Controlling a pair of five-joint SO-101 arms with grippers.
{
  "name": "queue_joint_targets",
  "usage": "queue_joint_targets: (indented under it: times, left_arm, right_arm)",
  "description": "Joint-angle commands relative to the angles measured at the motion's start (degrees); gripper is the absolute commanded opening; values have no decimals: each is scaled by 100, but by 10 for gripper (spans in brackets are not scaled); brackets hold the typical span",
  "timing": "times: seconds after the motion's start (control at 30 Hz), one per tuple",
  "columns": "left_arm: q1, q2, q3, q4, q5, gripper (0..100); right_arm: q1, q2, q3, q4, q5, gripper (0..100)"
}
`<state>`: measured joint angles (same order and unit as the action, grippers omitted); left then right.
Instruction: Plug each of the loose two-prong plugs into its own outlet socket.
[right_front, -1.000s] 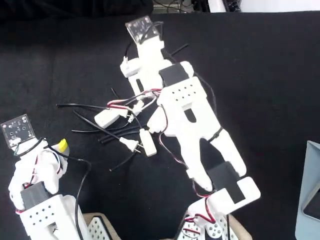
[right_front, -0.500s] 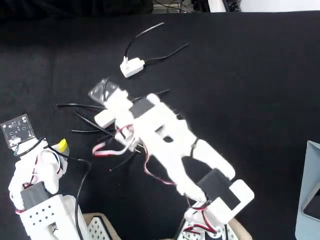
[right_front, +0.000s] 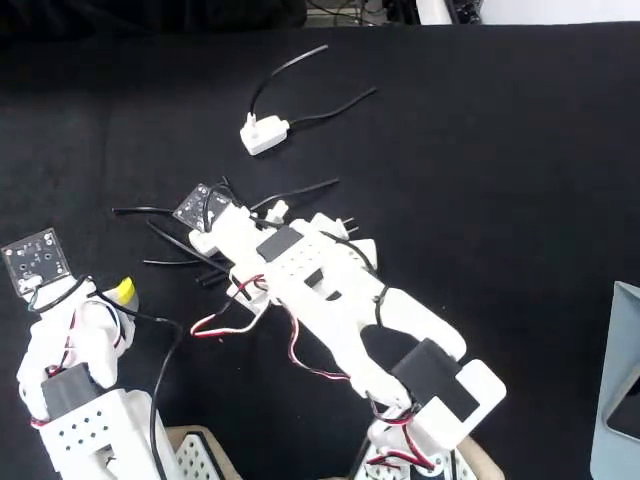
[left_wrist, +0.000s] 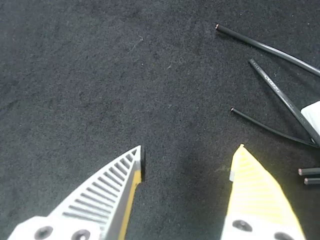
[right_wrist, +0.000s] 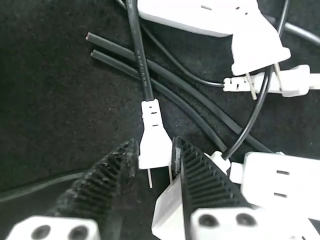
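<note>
**While the Right End Effector Brackets a Plug: Station State**

As seen from above the table (right_front: 500, 150), the left arm (right_front: 70, 390) stands at the near-left corner. The left end effector (left_wrist: 190, 165) is spread wide with nothing between its fingers. It hangs over bare black table surface, with loose black cable ends (left_wrist: 270, 47) just beside it.

Toward the middle lies a tangle of black cables (right_front: 170, 225), white socket blocks and plugs. Farther back, well apart from the tangle, sits a small white socket piece (right_front: 263, 133) with two black leads.

The right arm (right_front: 320, 290) stretches diagonally from the near edge over the tangle. The right end effector (right_wrist: 153, 145) is narrow and set around a white two-prong plug (right_wrist: 151, 132). One finger stands at each side of the plug body, and both appear to touch it. The plug lies flat, prongs toward the wrist. One outlet socket block (right_wrist: 200, 12) lies beyond it, and a second socket block (right_wrist: 285, 185) lies just beside one finger. A second white plug (right_wrist: 257, 47) rests at the first block's end, prongs exposed.

At the far right edge stands a grey container (right_front: 622, 390).
</note>
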<state>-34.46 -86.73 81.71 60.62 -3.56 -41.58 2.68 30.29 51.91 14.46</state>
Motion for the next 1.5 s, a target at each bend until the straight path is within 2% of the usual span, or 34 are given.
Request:
queue_joint_targets:
  times: [0.0,0.2,0.5,0.6,1.03,1.27,1.37,1.47]
  left_arm:
    - [-4,-35,-31,9,-9,285]
    - [-4,-35,-31,9,-9,285]
    - [-4,-35,-31,18,-9,285]
    - [-4,-35,-31,18,-9,285]
    - [-4,-44,31,-18,-9,287]
    - [4,-44,4,-26,-18,289]
    - [57,0,-84,-26,-308,289]
    - [400,18,-259,26,-563,289]
  right_arm:
    - [-53,136,-40,-70,0,113]
    - [-88,813,-330,0,0,113]
    - [220,1086,-963,774,35,82]
    - [229,910,-989,791,44,9]
    - [290,-1112,-945,1582,-18,11]
    - [677,-2308,-708,1679,-1196,11]
    - [862,-2747,-391,1670,-1785,11]
    - [1108,-3204,-31,1653,-2207,12]
